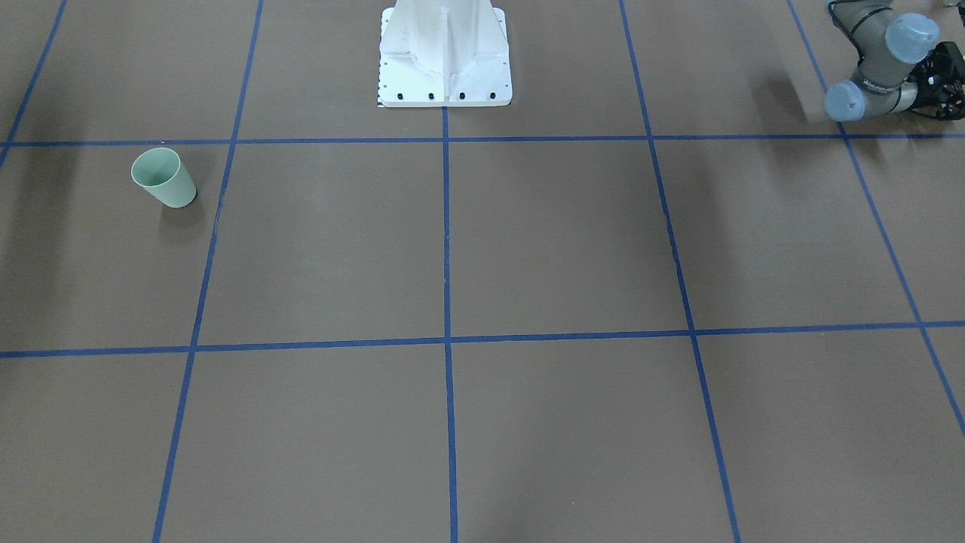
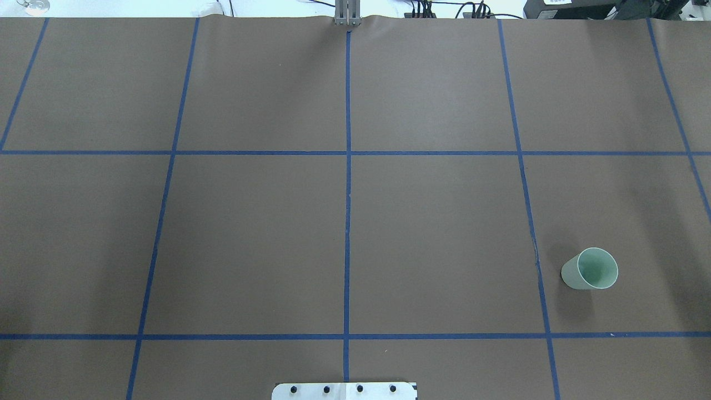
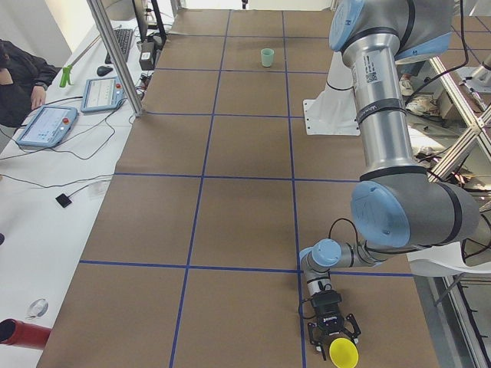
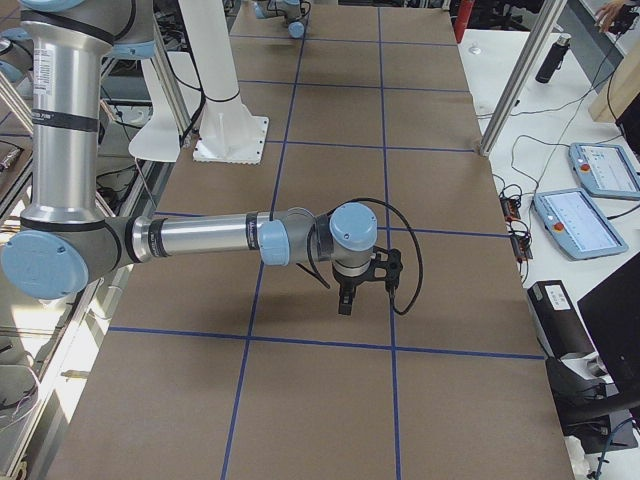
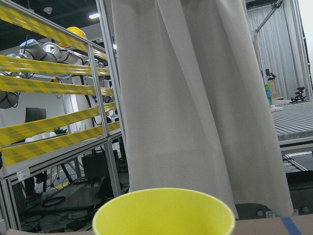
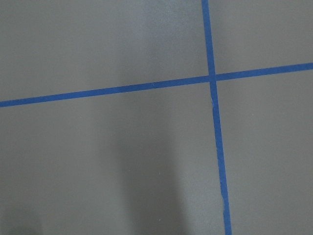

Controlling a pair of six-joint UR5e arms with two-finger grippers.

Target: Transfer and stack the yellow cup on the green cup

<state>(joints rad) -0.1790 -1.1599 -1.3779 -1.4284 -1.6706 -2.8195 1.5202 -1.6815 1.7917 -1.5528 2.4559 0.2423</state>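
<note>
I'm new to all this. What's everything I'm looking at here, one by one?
green cup: one, pale green, upright on the table's right side.
yellow cup: one, bright yellow, table's left end, at the left hand.
table: one, brown, gridded with blue tape.
pedestal: one, white, robot's edge, centre.
tablets: two, blue-grey, beside the table.
left hand: one, black, at the yellow cup; grip unclear.
right hand: one, black, above a tape crossing; open.

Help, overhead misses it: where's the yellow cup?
In the exterior left view, the yellow cup sits at the left gripper, at the near end of the table.
</note>
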